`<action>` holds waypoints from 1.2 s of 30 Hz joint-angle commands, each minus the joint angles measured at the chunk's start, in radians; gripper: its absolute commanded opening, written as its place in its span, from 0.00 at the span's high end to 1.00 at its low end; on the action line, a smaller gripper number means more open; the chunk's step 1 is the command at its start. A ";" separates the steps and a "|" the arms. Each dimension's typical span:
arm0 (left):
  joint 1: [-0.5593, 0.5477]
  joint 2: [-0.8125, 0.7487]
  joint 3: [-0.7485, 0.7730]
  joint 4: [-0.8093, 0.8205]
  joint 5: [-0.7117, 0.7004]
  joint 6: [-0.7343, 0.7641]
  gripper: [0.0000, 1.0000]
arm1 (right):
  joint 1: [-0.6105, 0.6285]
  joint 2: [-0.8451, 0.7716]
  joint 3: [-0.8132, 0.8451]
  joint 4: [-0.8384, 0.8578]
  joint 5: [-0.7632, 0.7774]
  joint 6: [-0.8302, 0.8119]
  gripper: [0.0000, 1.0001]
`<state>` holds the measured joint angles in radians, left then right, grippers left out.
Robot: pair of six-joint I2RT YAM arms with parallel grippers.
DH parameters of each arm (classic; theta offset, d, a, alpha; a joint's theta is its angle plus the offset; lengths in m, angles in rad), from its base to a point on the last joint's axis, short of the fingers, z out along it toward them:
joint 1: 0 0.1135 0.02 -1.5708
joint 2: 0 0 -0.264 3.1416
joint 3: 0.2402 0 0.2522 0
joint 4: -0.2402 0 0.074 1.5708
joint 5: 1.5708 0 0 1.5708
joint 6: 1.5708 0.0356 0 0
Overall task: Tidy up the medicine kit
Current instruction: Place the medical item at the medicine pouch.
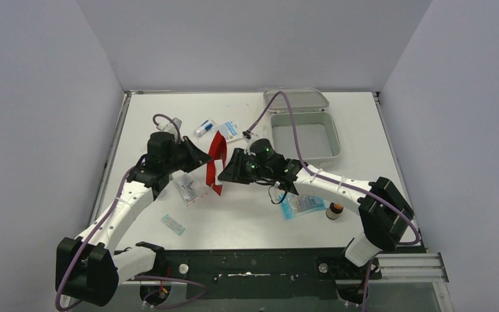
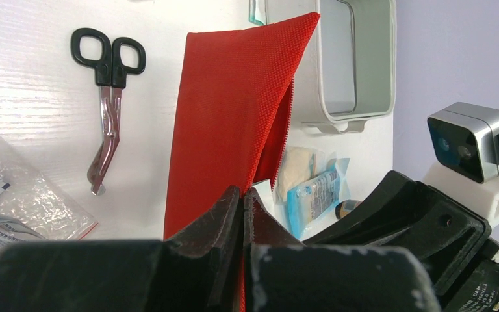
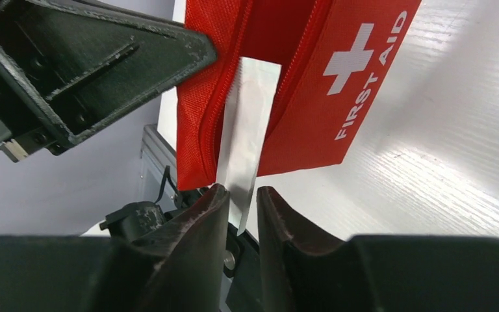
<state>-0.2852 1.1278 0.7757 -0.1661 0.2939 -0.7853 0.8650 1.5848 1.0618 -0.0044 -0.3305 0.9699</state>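
The medicine kit [image 1: 335, 133] is a pale grey-white box at the back right, its lid [image 1: 297, 98] swung open behind it. It also shows in the left wrist view [image 2: 364, 65]. My left gripper [image 2: 242, 192] is shut on the edge of a red First Aid pouch [image 1: 217, 159], holding it upright above the table's middle. A flat white packet [image 3: 247, 130] sticks out of the pouch's unzipped mouth. My right gripper [image 3: 240, 192] faces the pouch [image 3: 338, 84], and the packet's lower end hangs between its parted jaws, with a gap on one side.
Black-handled scissors [image 2: 107, 104] lie left of the pouch. A clear bag of sachets [image 1: 188, 188] sits under the left arm. A blue packet [image 1: 302, 205] and a small brown bottle [image 1: 333, 210] lie under the right arm. A vial [image 1: 203, 128] and a small packet [image 1: 173, 224] are also there.
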 commanded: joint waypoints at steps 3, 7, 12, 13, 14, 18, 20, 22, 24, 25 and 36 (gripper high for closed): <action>0.008 0.018 0.019 0.070 0.051 -0.010 1.00 | -0.004 -0.018 -0.016 0.129 0.005 0.046 0.86; 0.008 0.025 0.018 0.071 0.051 0.002 1.00 | -0.011 -0.027 -0.005 0.134 0.030 0.048 0.98; 0.008 0.031 0.010 0.081 0.063 0.000 1.00 | -0.034 -0.019 0.019 0.123 0.082 0.064 1.00; 0.008 0.031 0.009 0.082 0.063 -0.001 1.00 | -0.040 -0.011 0.026 0.118 0.087 0.073 1.00; 0.008 0.030 0.006 0.085 0.063 -0.003 1.00 | -0.046 -0.003 0.034 0.114 0.092 0.080 1.00; 0.008 0.027 0.001 0.089 0.071 -0.006 1.00 | -0.053 0.044 0.074 0.086 0.116 0.087 1.00; 0.008 0.026 -0.004 0.099 0.082 -0.007 1.00 | -0.054 0.070 0.094 0.086 0.117 0.089 1.00; 0.007 0.024 -0.011 0.109 0.089 -0.006 1.00 | -0.056 0.089 0.115 0.086 0.125 0.096 1.00; 0.006 0.024 -0.016 0.118 0.094 -0.006 1.00 | -0.054 0.109 0.142 0.070 0.138 0.099 1.00; 0.007 0.024 -0.017 0.117 0.094 -0.008 1.00 | -0.054 0.118 0.158 0.050 0.151 0.103 1.00; 0.008 0.043 -0.023 0.126 0.097 -0.001 1.00 | -0.046 0.182 0.273 -0.113 0.244 0.111 0.92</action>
<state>-0.2844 1.1648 0.7494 -0.0994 0.3531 -0.7860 0.8127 1.7496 1.2617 -0.0612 -0.1562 1.0706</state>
